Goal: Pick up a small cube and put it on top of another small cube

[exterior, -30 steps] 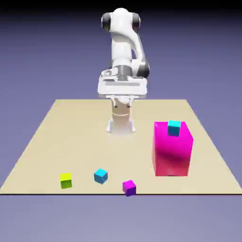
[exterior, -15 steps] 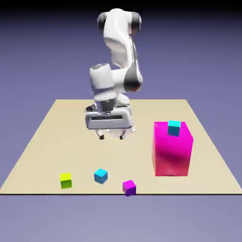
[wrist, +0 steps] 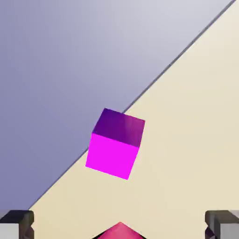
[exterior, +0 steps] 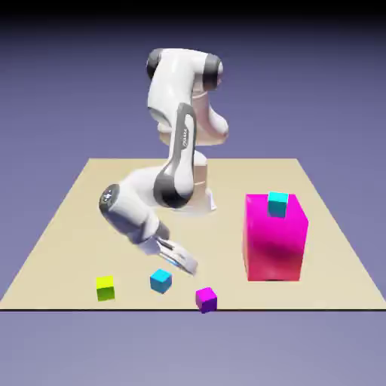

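The small cube (exterior: 206,299), purple-magenta, sits near the table's front edge. In the hand view this small cube (wrist: 115,143) shows ahead of the tips, close to the table's edge, untouched. Another small cube (exterior: 277,203), turquoise, rests on top of the big pink block (exterior: 275,241) at the exterior view's right. My gripper (exterior: 188,265) hangs low and tilted, just above and to the left of the purple cube. Its grey fingertips (wrist: 16,224) stand wide apart at the hand view's bottom corners, so the gripper (wrist: 119,225) is open with nothing held.
A sky-blue cube (exterior: 160,280) lies right beside the gripper, under the hand. A yellow-green cube (exterior: 105,287) sits further toward the exterior view's left. A pink-red corner (wrist: 120,232) of something unclear shows at the hand view's bottom edge. The table's front edge (exterior: 226,308) runs just past the purple cube.
The arm has swung down and forward from near its base to just above the front cubes, tilting the hand toward the purple cube. The cubes have not moved.
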### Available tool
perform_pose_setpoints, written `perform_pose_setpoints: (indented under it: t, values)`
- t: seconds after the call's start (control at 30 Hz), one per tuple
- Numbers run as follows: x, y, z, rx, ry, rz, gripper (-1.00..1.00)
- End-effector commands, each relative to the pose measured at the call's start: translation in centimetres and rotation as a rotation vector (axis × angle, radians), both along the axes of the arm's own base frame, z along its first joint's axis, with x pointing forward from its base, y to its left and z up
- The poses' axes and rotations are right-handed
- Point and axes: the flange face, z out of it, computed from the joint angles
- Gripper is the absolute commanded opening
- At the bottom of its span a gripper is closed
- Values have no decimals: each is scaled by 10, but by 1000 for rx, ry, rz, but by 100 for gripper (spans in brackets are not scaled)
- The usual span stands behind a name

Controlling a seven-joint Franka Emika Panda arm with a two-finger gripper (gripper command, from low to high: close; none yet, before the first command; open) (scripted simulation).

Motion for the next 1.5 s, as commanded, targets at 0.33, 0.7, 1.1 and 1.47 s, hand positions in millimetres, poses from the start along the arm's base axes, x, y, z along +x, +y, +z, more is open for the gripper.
perform_pose_setpoints:
  t: [0.33, 0.7, 1.1, 1.47]
  values:
    - [17, -1, -105, 315, 360, -109, 0]
    - [18, 18, -86, 339, 370, -82, -100]
    - [-17, 175, 89, 350, 423, 234, -100]
    - [-97, 268, 141, 212, 434, 414, -100]
